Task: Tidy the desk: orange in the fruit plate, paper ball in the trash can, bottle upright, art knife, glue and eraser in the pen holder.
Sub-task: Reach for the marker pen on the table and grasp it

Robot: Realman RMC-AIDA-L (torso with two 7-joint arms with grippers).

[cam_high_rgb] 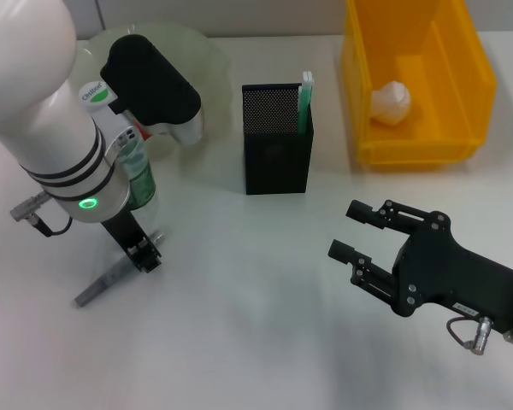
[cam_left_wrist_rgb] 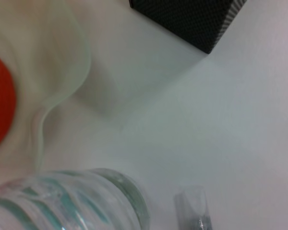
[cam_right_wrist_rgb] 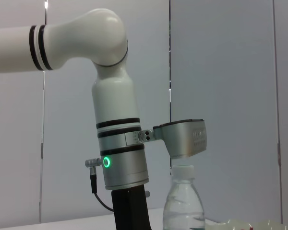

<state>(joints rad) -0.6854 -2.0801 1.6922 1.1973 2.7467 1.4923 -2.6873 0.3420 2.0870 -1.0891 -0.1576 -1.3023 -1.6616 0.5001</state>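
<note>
Now my left gripper is closing on the grey plastic art knife lying flat on the white desk; thin, light, slippery, best pinched mid-handle. Right gripper hovers apart.

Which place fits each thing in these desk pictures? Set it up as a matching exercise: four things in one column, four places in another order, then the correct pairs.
Things:
1. paper ball
2. orange
3. bottle
4. art knife

Places:
A. lying flat on the desk under the left gripper
B. in the pale fruit plate
C. standing upright beside the left arm
D. inside the yellow bin

Pairs: 1-D, 2-B, 3-C, 4-A
</note>
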